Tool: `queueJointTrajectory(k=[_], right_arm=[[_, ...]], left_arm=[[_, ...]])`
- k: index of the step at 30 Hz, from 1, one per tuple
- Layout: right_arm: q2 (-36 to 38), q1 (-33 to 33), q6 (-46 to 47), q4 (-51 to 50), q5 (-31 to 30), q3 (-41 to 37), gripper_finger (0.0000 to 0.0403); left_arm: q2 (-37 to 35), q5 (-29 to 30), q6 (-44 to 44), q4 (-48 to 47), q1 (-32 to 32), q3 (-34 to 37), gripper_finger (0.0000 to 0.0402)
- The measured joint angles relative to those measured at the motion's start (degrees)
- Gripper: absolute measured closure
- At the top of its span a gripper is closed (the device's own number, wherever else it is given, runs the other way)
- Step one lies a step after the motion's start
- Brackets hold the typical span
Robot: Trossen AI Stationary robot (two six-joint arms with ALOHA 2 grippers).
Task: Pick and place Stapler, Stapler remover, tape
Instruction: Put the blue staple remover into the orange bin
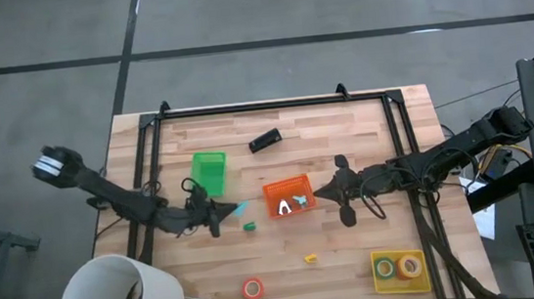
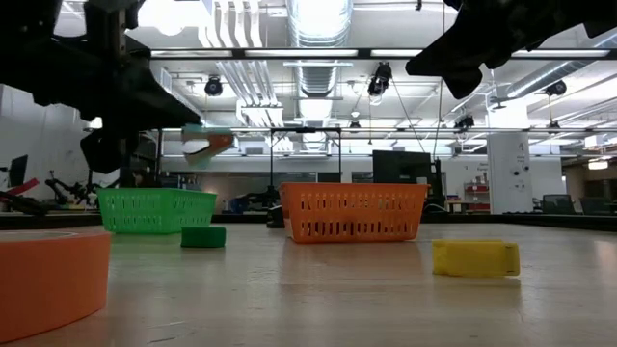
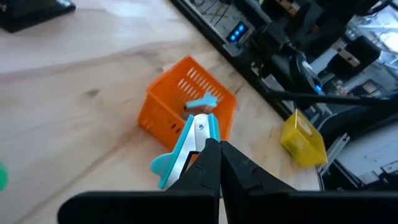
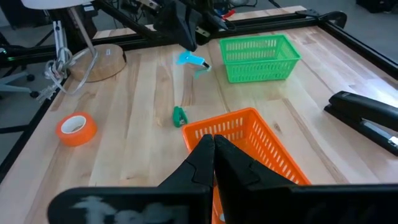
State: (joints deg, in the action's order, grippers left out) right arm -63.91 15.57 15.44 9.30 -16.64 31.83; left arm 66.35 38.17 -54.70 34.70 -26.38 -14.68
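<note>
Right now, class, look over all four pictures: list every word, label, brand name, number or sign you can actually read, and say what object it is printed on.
No readable text in any view.
Stapler: plain black, no brand shows.
Orange basket, green basket, yellow tray: no labels.
Orange tape roll: no print visible.
Blue lights on the equipment beyond the table: too blurred to read as characters.

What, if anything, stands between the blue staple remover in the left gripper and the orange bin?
Nothing visible. The left gripper holds the blue staple remover clear of the table, with only bare wood between it and the orange bin. The small green piece lies off that line, and the right gripper is beyond the bin.
</note>
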Motion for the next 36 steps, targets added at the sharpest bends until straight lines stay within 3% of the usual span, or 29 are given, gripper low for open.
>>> queueJointTrajectory(k=[5,14,21,28,36], right_arm=[[0.0,0.0,0.0,0.0,0.0,0.0,0.0394],[0.0,0.0,-0.1,0.0,0.0,0.0,0.0394],[0.0,0.0,-0.1,-0.3,0.0,0.0,0.0394],[0.0,0.0,-0.1,-1.1,0.0,0.0,0.0394],[0.0,0.0,0.0,-1.8,0.0,-0.1,0.0394]], left_arm=[[7.2,0.1,2.9,5.9,2.5,-2.3,0.0401],[19.2,-3.7,17.1,6.1,6.7,-16.5,0.0401],[26.9,-9.3,21.9,2.3,11.8,-24.8,0.0400],[31.6,-9.4,23.2,-1.2,13.6,-27.4,0.0396],[32.1,-11.2,23.3,-1.1,13.5,-27.6,0.0395]])
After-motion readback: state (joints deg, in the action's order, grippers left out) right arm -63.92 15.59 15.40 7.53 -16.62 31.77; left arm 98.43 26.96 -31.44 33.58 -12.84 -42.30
